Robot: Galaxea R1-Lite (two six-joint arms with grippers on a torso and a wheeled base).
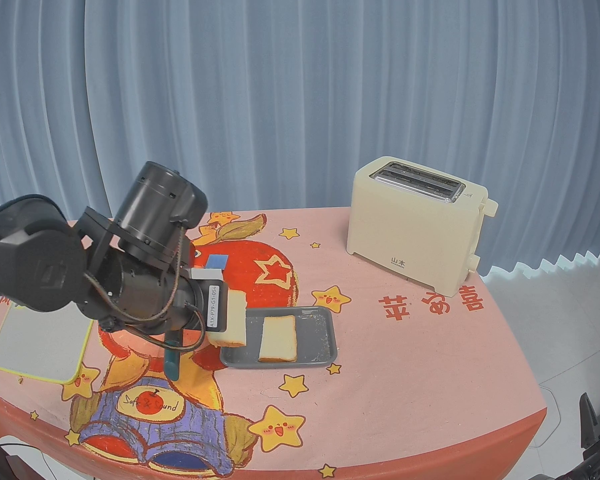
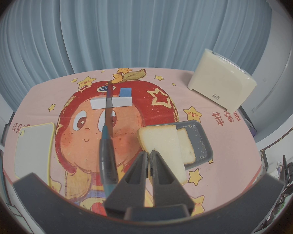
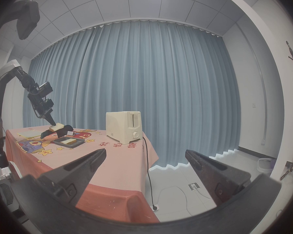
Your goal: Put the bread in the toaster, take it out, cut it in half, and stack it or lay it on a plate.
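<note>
My left gripper (image 2: 149, 156) is shut on a slice of white bread (image 2: 162, 145), held nearly flat just above the left end of the grey tray (image 1: 317, 351). A second slice (image 1: 278, 339) lies flat in the tray. The cream toaster (image 1: 417, 225) stands at the table's back right with both slots empty. A knife with a teal handle (image 2: 106, 140) lies left of the tray, its blade resting on a white strip (image 2: 120, 102). My right gripper (image 3: 145, 151) is open and empty, low beside the table's right side, off the table.
A pale cutting board with a yellow-green rim (image 1: 40, 341) lies at the table's left edge. A small blue square (image 2: 125, 92) sits beside the white strip. The toaster's cord (image 3: 148, 166) hangs down over the table's right edge to the floor.
</note>
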